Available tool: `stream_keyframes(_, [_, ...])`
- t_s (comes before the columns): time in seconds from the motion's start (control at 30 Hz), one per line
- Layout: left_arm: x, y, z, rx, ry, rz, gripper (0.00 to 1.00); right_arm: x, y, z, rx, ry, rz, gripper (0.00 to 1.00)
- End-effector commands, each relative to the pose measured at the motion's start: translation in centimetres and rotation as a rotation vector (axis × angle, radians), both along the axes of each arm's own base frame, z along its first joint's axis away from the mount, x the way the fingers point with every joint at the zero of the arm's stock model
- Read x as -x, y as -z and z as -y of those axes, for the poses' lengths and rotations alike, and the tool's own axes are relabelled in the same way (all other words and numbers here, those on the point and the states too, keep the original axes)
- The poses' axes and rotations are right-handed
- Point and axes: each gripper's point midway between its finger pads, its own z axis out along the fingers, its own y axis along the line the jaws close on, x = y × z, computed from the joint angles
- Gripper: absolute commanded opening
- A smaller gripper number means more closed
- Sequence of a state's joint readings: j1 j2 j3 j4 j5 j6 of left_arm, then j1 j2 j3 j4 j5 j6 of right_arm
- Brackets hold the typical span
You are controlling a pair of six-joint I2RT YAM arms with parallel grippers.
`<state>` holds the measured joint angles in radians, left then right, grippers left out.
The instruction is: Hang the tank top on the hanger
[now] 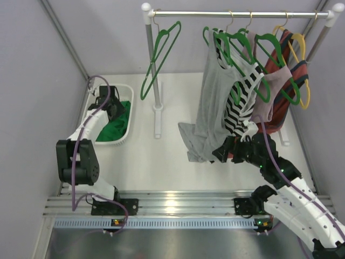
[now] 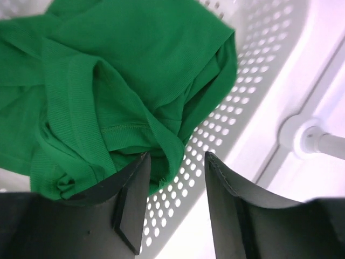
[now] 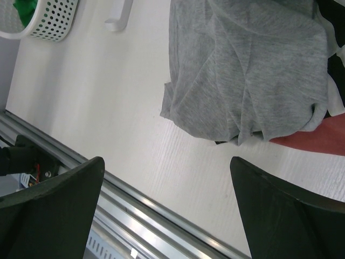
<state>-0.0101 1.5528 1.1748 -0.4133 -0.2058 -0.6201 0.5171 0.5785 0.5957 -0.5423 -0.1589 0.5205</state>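
The bright green fabric tank top [image 1: 116, 127] lies bunched in the white perforated plastic basket [image 1: 129, 108]. The left arm covers part of it from above, and its straps and armholes cannot be picked out in the folds. The left gripper [image 1: 113, 110] sits inside the basket. In the wrist view its claw [image 2: 175, 162] is released: basket holes show through the gap, and so does some of the green cloth.

To the right of the basket and beyond it, the thin green triangular hanger [image 1: 160, 58] hangs bare on the metal rail [image 1: 237, 14].

Well right of the basket, the right gripper [image 1: 223, 152] is in front of the hem of a grey hanging tank top [image 1: 207, 108]. Its claw [image 3: 167, 160] is spread wide, gripping nothing. A black-and-white striped top [image 1: 237, 108] hangs half hidden behind the grey one.
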Motion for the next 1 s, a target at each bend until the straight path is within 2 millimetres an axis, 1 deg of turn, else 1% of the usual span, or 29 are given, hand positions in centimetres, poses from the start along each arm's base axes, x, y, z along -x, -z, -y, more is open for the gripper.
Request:
stream_keyframes(0.0, [-1.3, 2.2, 0.9, 0.049, 0.024, -0.02, 0.51, -0.4, -1.9, -0.7, -0.041, -0.017, 0.058, 1.0])
stream_keyframes(0.03, [-1.6, 3.1, 1.1, 0.059, 0.029, -0.036, 0.51, -0.4, -2.0, -0.7, -0.041, -0.017, 0.059, 1.0])
stream_keyframes(0.1, [-2.2, 3.6, 1.5, 0.078, 0.033, -0.034, 0.51, -0.2, -1.8, -0.6, -0.036, -0.016, 0.054, 1.0])
stream_keyframes(0.2, [-2.4, 5.2, 1.3, 0.079, 0.02, -0.074, 0.49, -0.1, -1.7, -0.4, -0.035, -0.013, 0.052, 1.0])
stream_keyframes(0.23, [-2.2, 5.8, 1.2, 0.076, 0.014, -0.098, 0.47, 0.0, -1.6, -0.4, -0.036, -0.011, 0.053, 1.0])
stream_keyframes(0.3, [-1.9, 6.2, 1.0, 0.07, 0.0, -0.112, 0.46, 0.1, -1.6, -0.4, -0.042, -0.011, 0.054, 0.99])
stream_keyframes(0.37, [-1.5, 6.9, 0.9, 0.064, -0.009, -0.127, 0.4, 0.1, -1.6, -0.4, -0.046, -0.009, 0.051, 1.0])
stream_keyframes(0.43, [-1.4, 6.9, 0.8, 0.06, -0.011, -0.13, 0.31, 0.1, -1.6, -0.4, -0.05, -0.011, 0.052, 1.0])
stream_keyframes(0.47, [-1.2, 6.9, 0.7, 0.056, -0.015, -0.134, 0.18, 0.2, -1.6, -0.5, -0.05, -0.013, 0.048, 1.0])
stream_keyframes(0.5, [-1.1, 6.6, 0.6, 0.051, -0.013, -0.134, 0.09, 0.2, -1.6, -0.5, -0.052, -0.014, 0.049, 1.0])
stream_keyframes(0.53, [-1.2, 5.5, 0.5, 0.046, -0.013, -0.113, 0.01, 0.2, -1.7, -0.5, -0.053, -0.014, 0.052, 1.0])
stream_keyframes(0.6, [-1.0, 3.8, 0.1, 0.023, -0.014, -0.092, 0.0, 0.2, -1.9, -0.5, -0.055, -0.013, 0.054, 1.0])
stream_keyframes(0.63, [-0.9, 1.7, 0.0, 0.01, -0.011, -0.05, 0.0, 0.3, -1.9, -0.5, -0.056, -0.015, 0.053, 1.0])
stream_keyframes(0.67, [-1.0, 0.2, -0.3, -0.01, -0.007, -0.024, 0.0, 0.2, -2.2, -0.5, -0.06, -0.014, 0.06, 0.99])
stream_keyframes(0.7, [-0.5, -1.0, -0.4, -0.019, -0.004, -0.018, 0.0, 0.2, -2.3, -0.6, -0.062, -0.017, 0.062, 1.0])
stream_keyframes(0.73, [-0.3, -3.8, -0.5, -0.037, 0.011, 0.039, 0.0, 0.1, -2.6, -0.6, -0.066, -0.015, 0.069, 1.0])
stream_keyframes(0.77, [0.0, -5.1, -0.6, -0.046, 0.014, 0.064, 0.0, 0.1, -2.8, -0.6, -0.066, -0.016, 0.073, 1.0])
stream_keyframes(0.8, [0.7, -6.1, -0.7, -0.058, 0.019, 0.066, 0.0, -0.1, -2.9, -0.7, -0.069, -0.017, 0.076, 1.0])
stream_keyframes(0.83, [1.2, -8.9, -0.9, -0.076, 0.025, 0.121, 0.0, -0.1, -3.2, -0.8, -0.073, -0.018, 0.083, 1.0])
stream_keyframes(0.9, [2.1, -11.5, -1.1, -0.096, 0.034, 0.162, 0.0, -0.4, -3.7, -0.9, -0.078, -0.02, 0.093, 0.99])
stream_keyframes(0.93, [3.0, -14.2, -1.1, -0.104, 0.038, 0.207, 0.0, -0.6, -4.1, -1.0, -0.08, -0.018, 0.101, 1.0])
stream_keyframes(0.97, [3.5, -15.5, -1.2, -0.119, 0.05, 0.229, 0.0, -0.7, -4.2, -1.1, -0.076, -0.022, 0.102, 1.0])
